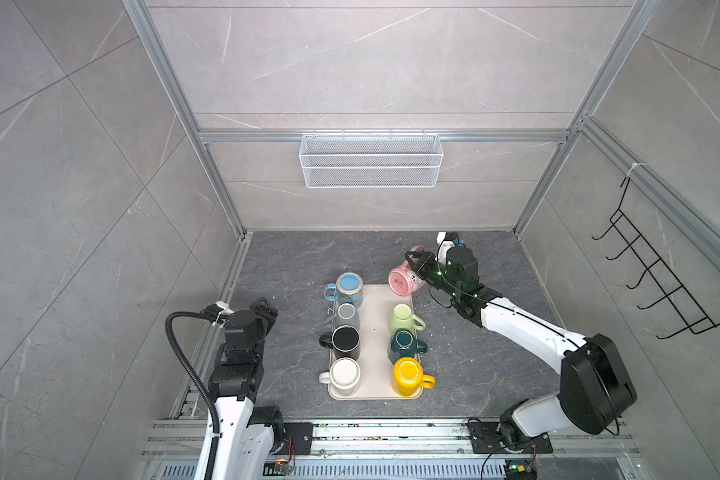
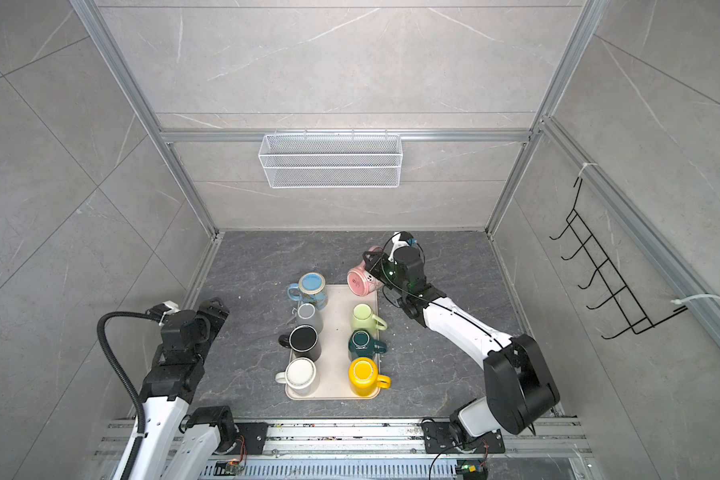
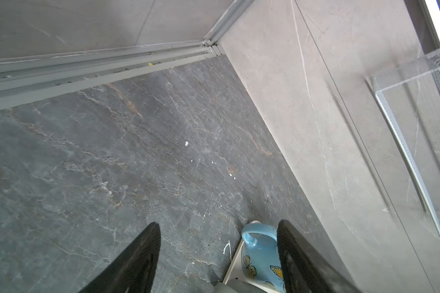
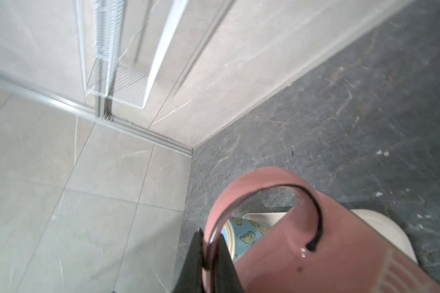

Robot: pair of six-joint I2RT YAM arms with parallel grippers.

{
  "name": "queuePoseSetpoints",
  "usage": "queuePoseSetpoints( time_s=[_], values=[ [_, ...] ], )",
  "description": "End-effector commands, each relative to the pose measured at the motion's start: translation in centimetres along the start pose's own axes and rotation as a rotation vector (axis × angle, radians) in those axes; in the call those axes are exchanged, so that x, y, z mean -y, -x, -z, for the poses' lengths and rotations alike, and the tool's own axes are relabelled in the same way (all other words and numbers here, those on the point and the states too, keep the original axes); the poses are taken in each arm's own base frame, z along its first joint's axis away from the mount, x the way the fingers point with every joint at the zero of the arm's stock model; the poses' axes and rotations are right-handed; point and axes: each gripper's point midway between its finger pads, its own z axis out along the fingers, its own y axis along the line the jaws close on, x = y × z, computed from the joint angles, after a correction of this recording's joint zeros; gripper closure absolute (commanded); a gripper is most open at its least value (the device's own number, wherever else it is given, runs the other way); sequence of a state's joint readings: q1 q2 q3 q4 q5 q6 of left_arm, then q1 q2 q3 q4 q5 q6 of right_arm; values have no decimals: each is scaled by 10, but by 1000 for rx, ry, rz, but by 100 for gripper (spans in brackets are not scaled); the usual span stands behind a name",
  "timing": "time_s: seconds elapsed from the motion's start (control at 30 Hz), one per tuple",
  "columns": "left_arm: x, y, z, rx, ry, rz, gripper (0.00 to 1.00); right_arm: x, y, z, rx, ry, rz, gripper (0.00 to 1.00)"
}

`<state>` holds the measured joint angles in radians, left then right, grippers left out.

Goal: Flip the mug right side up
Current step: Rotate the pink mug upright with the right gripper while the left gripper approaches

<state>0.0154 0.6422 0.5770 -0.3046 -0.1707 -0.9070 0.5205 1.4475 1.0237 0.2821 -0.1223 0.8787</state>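
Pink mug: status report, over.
Right claw shut on handle of pink mug. Left claw open, idle beside tray. Mug tipped sideways, not yet upright. Blue mug near, apart.

The right gripper [image 1: 417,262], jaws closed, holds a tilted pink mug [image 1: 400,282] at the far right corner of a beige tray [image 1: 377,345] carrying two rows of mugs [image 1: 346,338], while the left gripper [image 1: 266,307] hangs well apart on the tray's left side.
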Motion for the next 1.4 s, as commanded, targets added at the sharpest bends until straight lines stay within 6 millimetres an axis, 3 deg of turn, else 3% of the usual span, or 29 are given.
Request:
queuePoseSetpoints(
  time_s=[0.0, 0.23, 0.4, 0.53, 0.7, 0.93, 1.37],
  values=[
    [54, 5, 3, -53, -198, -98, 27, -34, 8, 21, 26, -8, 349, 100],
    [118, -13, 9, -154, -456, -242, 30, -66, -30, 40, 36, -65, 796, 100],
    [174, -38, 33, -262, -666, -458, 30, -86, -61, 47, 72, -128, 1126, 100],
    [201, -51, 48, -334, -772, -579, 30, -97, -71, 54, 158, -210, 1328, 100],
    [225, -50, 72, -343, -890, -696, 30, -112, -80, 63, 265, -240, 1482, 100],
    [239, -70, 118, -438, -1153, -821, 30, -129, -93, 65, 393, -292, 1694, 100],
    [225, -106, 146, -511, -1278, -1010, 36, -141, -121, 55, 452, -298, 1883, 100]
  ],
)
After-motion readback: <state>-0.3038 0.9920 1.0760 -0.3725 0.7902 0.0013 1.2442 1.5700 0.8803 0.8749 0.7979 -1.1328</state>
